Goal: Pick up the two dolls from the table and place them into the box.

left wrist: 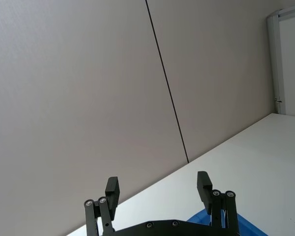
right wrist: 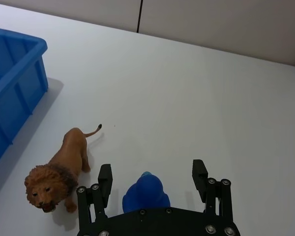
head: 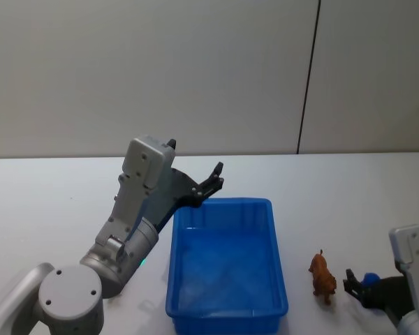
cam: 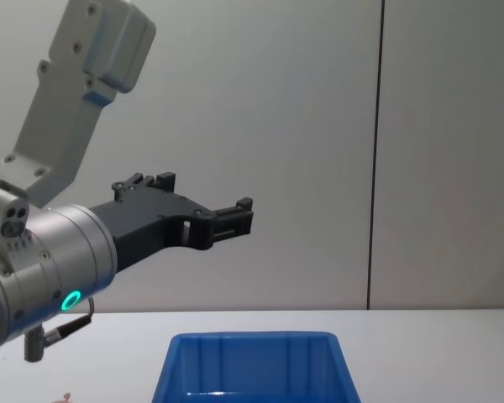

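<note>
**Dolls lie on the table, right of the box**

Dolls first: a brown lion point(head: 322, 276) stands on the white table point(head: 42, 202) at the lower right of the head view, just beside the right wall of the box point(head: 223, 322) but not touching it. In the right wrist view the lion point(right wrist: 56, 174) sits at the lower left. It has a dark mane, its tail points toward the upper middle of the frame, and the box point(right wrist: 14, 83) fills the upper left corner.

The second doll is a small blue rounded figure point(head: 369, 279) near the lion, farther toward the right edge of the head view. What it depicts cannot be told.

The right gripper point(head: 350, 283) reaches in low from the bottom right corner of the head view, down at table level. Its fingers are spread, one on each side of the blue figure point(right wrist: 146, 192), and the right wrist view shows a gap of bare table on both sides. The right gripper point(right wrist: 152, 170) touches neither doll.

The left gripper point(head: 211, 183) is raised at the centre of the head view, over the far left corner of the box. In the chest view the left gripper point(cam: 242, 215) hangs well above the box point(cam: 252, 340), pointing toward the right of the frame. Its fingers are spread wide and hold nothing, and the left wrist view shows grey wall between them point(left wrist: 157, 183).

The box holds neither doll in the head view.
</note>
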Available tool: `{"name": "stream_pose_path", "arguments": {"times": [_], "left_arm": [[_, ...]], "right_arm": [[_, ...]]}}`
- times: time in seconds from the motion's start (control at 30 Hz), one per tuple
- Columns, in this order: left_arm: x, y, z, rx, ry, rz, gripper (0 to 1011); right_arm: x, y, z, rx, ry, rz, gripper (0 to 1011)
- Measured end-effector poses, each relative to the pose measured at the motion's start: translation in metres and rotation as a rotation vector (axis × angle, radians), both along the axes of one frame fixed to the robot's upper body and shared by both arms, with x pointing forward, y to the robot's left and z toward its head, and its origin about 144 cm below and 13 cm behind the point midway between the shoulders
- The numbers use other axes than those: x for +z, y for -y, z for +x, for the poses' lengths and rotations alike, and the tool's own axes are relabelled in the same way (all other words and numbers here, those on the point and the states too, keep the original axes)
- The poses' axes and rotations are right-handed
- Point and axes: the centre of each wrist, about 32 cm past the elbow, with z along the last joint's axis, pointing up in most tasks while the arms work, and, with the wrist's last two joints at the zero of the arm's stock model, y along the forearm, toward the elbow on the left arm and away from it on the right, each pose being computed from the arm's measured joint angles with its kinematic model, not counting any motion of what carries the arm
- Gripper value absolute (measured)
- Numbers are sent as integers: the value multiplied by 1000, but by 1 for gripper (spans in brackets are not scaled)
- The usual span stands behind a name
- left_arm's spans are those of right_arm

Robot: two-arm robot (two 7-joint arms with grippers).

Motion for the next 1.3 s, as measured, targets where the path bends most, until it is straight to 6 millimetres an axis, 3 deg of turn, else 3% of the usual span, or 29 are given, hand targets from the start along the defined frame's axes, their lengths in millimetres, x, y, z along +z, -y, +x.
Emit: {"name": "stream_pose_path", "arguments": {"times": [0.5,0.93,0.97,1.17,1.3], "left_arm": [[0,0,0,0,0,0,1001],[0,0,0,0,0,0,1001],[0,0,0,0,0,0,1001],[0,0,0,0,0,0,1001],[0,0,0,0,0,0,1001]], "right_arm": [[-13,3,2,-6,-63,19,998],[-16,6,3,-16,-80,35,708],[-16,6,3,-16,-79,36,628],[-14,7,2,-12,-56,49,469],[-11,7,2,-8,-35,57,438]]}}
